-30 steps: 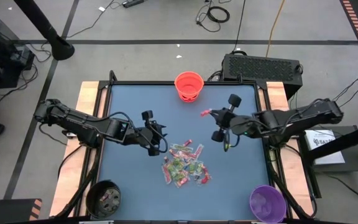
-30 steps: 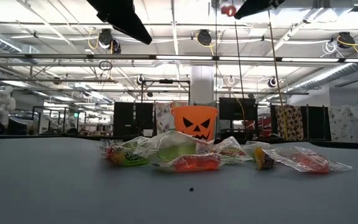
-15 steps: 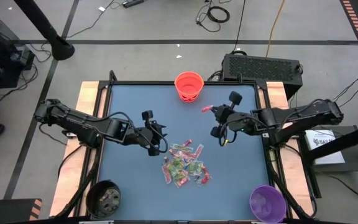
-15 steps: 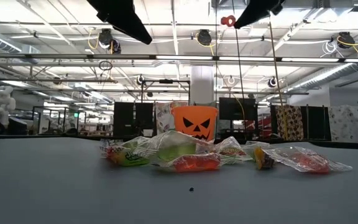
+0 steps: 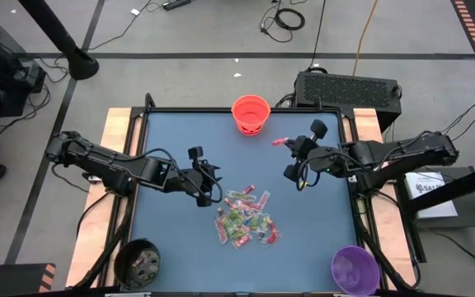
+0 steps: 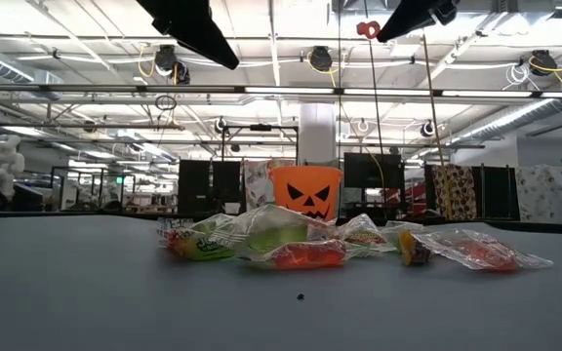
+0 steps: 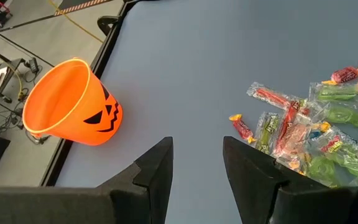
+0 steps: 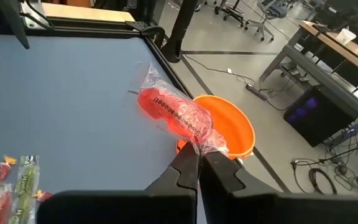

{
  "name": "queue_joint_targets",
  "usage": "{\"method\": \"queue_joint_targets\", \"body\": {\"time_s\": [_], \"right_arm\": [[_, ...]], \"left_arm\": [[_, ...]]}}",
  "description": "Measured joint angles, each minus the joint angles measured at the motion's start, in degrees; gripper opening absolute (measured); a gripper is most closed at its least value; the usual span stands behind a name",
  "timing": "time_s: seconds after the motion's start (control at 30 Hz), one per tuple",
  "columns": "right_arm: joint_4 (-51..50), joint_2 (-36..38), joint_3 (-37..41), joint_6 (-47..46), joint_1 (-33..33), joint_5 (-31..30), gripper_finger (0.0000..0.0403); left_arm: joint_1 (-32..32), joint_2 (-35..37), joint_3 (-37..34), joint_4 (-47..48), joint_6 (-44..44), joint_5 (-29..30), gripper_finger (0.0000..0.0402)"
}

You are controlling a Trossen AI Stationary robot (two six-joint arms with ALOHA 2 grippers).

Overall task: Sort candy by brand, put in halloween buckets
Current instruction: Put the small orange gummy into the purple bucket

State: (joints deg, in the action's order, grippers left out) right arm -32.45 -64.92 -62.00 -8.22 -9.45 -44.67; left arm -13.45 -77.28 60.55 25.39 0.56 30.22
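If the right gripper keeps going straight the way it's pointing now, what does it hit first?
Probably the orange bucket. The right gripper, shut on a red candy, points toward it above the table, with nothing else between. Depth is unclear, so it might pass over the rim.

A: Can you read the brands in the candy pile [image 5: 244, 219]?
B: No. From above the wrappers are too small, and level with the worktop [image 6: 86, 292] they overlap.
A: The black bucket [image 5: 137, 262]?
B: Its near rim is cut off by the edge, as is the purple bucket's [image 5: 355, 271]. What lies inside the black one is too small to name.
A: And the arms at worktop height?
B: Only dark tips show; the rest runs off the top.
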Motion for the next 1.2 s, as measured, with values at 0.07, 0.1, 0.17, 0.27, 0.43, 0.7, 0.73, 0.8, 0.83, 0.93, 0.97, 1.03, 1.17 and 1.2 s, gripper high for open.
{"method": "queue_joint_targets", "body": {"time_s": [0.07, 0.1, 0.17, 0.27, 0.43, 0.7, 0.73, 0.8, 0.83, 0.93, 0.97, 1.03, 1.17, 1.2], "right_arm": [[-0.22, 0.0, 0.0, -0.65, 0.0, -0.01, 0.0], [-0.42, -0.01, 0.0, -0.73, 0.0, 0.03, 0.0], [-1.15, 0.01, 0.0, -0.79, 0.0, 1.07, 0.0], [-1.25, -0.01, 0.0, -1.99, 0.0, 2.93, 0.0], [-4.53, -0.51, 0.0, -4.93, -0.02, 4.85, 0.0], [-6.93, -2.53, 0.02, -10.65, -0.1, 11.18, 0.0], [-7.42, -2.58, 0.02, -11.9, -0.47, 14.73, 0.0], [-7.82, -2.61, 0.02, -14.72, -1.34, 21.52, 0.0], [-7.67, -2.58, 0.02, -16.5, -1.99, 23.92, 0.0], [-8.83, -2.58, 0.02, -22.7, -5.15, 28.11, 0.0], [-9.91, -2.58, 0.02, -24.74, -6.57, 29.43, 0.0], [-12.41, -2.53, 0.02, -29.14, -8.99, 34.11, 0.0], [-17.1, -2.06, 0.0, -40.85, -13.28, 42.76, 0.0], [-18.2, -2.08, 0.0, -43.67, -14.45, 44.8, 0.0]], "left_arm": [[-0.01, 0.0, 0.0, 0.0, -0.72, 0.01, 0.0149], [0.0, 0.0, 0.0, 0.0, -1.16, 0.01, 0.0149], [-0.02, 0.0, 0.0, 0.07, -1.4, 0.0, 0.0149], [0.0, 0.0, 0.0, 0.07, -1.42, 0.0, 0.0149], [-0.02, 0.0, 0.0, 0.07, -1.36, 0.0, 0.0149], [0.0, 0.0, 0.0, 0.4, -0.98, 0.0, 0.0149], [-0.02, 0.0, 0.0, 0.8, -0.97, 0.0, 0.0149], [-0.07, 0.0, 0.0, 1.2, -0.99, 0.0, 0.0149], [-0.07, 0.0, 0.0, 1.2, -0.99, 0.0, 0.0149], [-0.07, -0.01, 0.0, 1.16, -0.92, -0.05, 0.0149], [-0.07, 0.0, 0.0, 1.16, -0.9, -0.25, 0.0149], [-0.07, 0.0, 0.0, 1.15, -0.9, -1.48, 0.0149], [-0.07, 0.0, 0.0, 1.11, -0.83, -1.97, 0.0149], [-0.07, 0.0, 0.0, 1.12, -0.43, -2.02, 0.0149]]}}
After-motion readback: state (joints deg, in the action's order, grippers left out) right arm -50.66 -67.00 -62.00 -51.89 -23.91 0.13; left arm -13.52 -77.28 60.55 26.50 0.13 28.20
